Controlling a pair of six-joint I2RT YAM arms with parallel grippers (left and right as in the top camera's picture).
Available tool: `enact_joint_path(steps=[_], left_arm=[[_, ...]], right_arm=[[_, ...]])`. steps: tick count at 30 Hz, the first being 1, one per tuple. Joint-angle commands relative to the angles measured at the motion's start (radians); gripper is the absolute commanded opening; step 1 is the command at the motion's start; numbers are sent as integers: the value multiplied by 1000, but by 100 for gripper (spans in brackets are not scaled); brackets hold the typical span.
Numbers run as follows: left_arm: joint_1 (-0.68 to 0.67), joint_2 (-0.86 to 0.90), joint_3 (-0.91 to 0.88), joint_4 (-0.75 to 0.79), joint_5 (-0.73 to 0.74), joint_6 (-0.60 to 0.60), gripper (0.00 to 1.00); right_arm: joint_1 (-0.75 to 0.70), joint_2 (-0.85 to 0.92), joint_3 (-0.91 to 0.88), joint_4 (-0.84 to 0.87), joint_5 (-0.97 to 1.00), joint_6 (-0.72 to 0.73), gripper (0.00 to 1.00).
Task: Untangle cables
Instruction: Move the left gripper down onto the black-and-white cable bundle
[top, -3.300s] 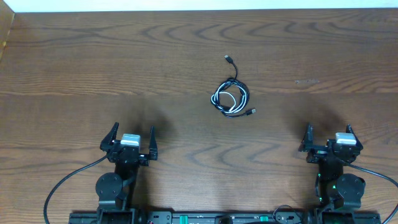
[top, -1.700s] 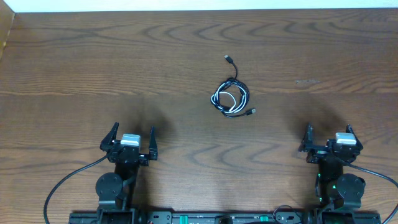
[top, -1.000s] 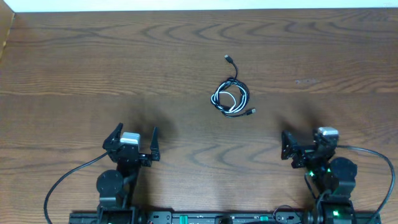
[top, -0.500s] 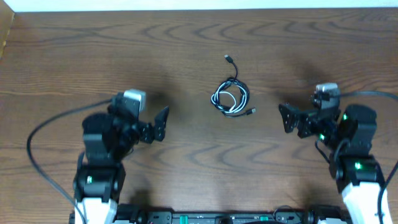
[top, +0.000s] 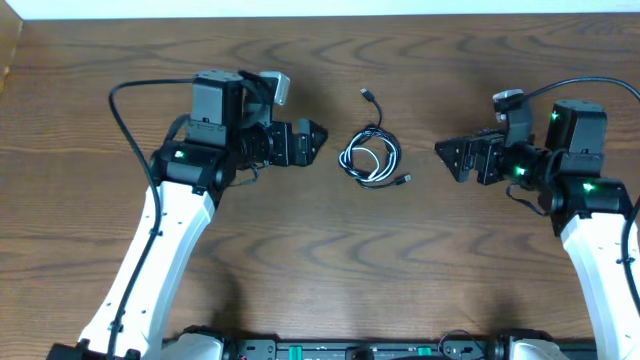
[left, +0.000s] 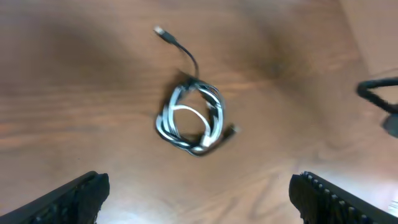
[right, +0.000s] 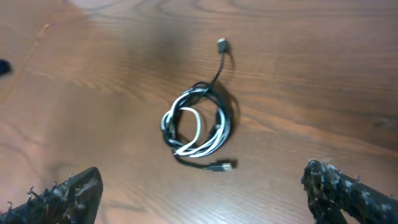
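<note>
The cables (top: 370, 160) lie in one small coil on the table (top: 320, 270), a little above the middle of the overhead frame. Black and white strands are looped together, and I cannot make out from any view which strand passes over which. A black tail leaves the top of the coil and runs up to a plug (top: 368, 95); a second plug (top: 405, 181) pokes out at the coil's lower right.

The left wrist view is soft, so I see the coil at its centre mostly as outline; a dark shape (left: 380, 102) at its right edge is too cut off for me to name. In both wrist views the fingertips (left: 81, 193) (right: 62, 196) show only as dark tips in the lower corners, cropped by the bottom edge.

My left claw (top: 312, 140) sits just left of the coil, near it but apart, pointing at it; its jaws are spread wide and have hold of nothing. My right claw (top: 450, 158) faces the coil from the right, somewhat farther off; its jaws are likewise spread fully, empty, touching neither cables nor table as far as I can see.
</note>
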Motion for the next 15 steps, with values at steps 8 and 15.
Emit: enact_joint_path(steps=[8,15], left_arm=[[-34,99,69,-47,18,46,91],[-106,335,259,-134,-133,148,86]], right_arm=[[1,-2,24,-79,-146,48,99],[1,-2,24,-84,-125,48,99]])
